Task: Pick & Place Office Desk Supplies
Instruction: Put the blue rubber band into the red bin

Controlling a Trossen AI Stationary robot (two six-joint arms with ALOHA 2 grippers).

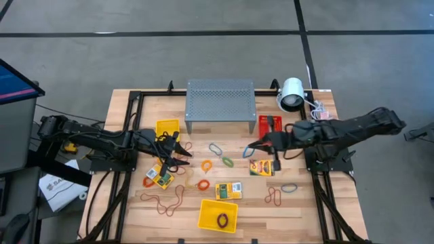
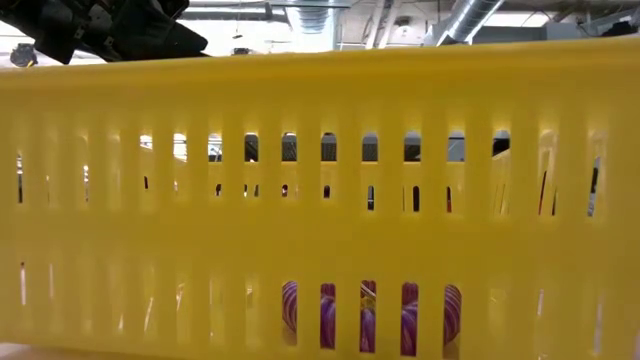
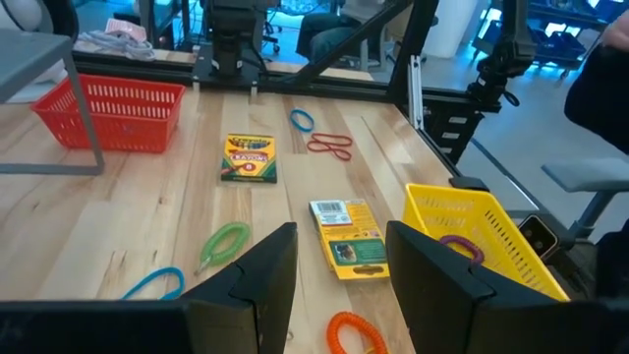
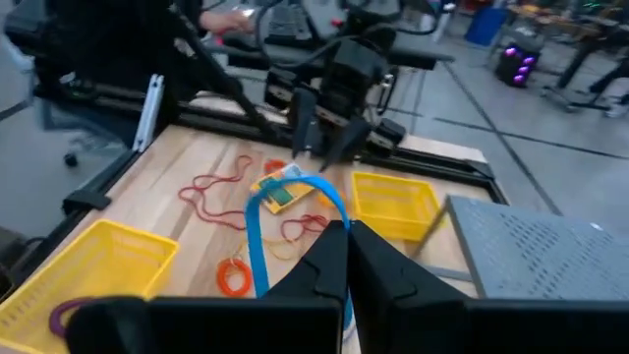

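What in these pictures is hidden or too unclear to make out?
- Low view: the yellow basket wall fills the frame, hiding the table; only purple-striped bits show through its slots.
- High view: the red basket is partly covered by the right arm, so its contents are unseen.
- Right wrist view: the right gripper, shut on the blue rubber band, hides the band's lower end.
- High view: crayon box print is too small to read.

The left gripper (image 3: 339, 270) fills the lower middle of the frame, its two dark fingers (image 3: 263, 280) apart with nothing between them. An orange rubber band (image 3: 356, 332) lies at the bottom edge between them. Above, a crayon box (image 3: 348, 236) (back side up) lies at centre, another crayon box (image 3: 249, 157) upper centre, a red basket (image 3: 110, 113) upper left, a yellow basket (image 3: 477, 236) right.
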